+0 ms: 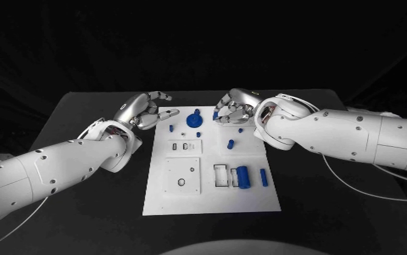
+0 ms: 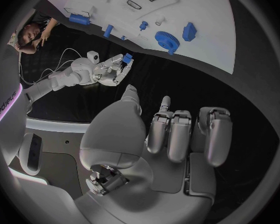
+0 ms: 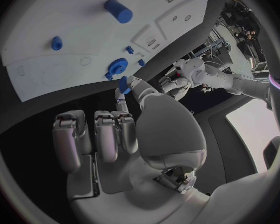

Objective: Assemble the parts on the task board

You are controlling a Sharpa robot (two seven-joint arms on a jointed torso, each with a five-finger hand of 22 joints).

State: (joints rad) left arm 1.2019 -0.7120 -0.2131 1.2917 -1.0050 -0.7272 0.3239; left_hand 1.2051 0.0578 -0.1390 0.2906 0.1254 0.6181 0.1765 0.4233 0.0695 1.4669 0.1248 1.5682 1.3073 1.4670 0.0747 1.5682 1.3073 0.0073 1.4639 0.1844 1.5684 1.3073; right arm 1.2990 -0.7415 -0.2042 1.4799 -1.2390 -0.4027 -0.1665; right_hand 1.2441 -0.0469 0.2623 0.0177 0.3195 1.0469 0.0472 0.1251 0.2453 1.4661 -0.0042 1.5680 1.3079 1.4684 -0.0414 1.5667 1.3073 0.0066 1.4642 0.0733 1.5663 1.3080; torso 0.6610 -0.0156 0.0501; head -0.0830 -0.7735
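Head view. White task board (image 1: 212,202) lies centre frame on the black tabletop (image 1: 93,220), long axis running top to bottom. Upper part of board: blue gear (image 1: 194,118), w/ small blue pegs just below and to its right. Mid-board: a small blue part (image 1: 230,144) right of a recessed plate w/ two slots. Lower right of board: blue cylinder (image 1: 244,177) lying beside a slim blue bar (image 1: 264,177), next to a rectangular cut-out. Lower left: square plate w/ one oval hole.

Left hand (image 1: 146,110), upper left of board, off its edge; fingers loosely curled and apart, nothing in them. Right hand (image 1: 235,107) at board's upper right corner, partly hiding that corner; thumb and a finger pinch a small blue piece (image 3: 124,84), clearest in right wrist view, also seen from left wrist view (image 2: 127,58). Its exact shape cannot be told; probably a short block.

No legible writing on board or parts.
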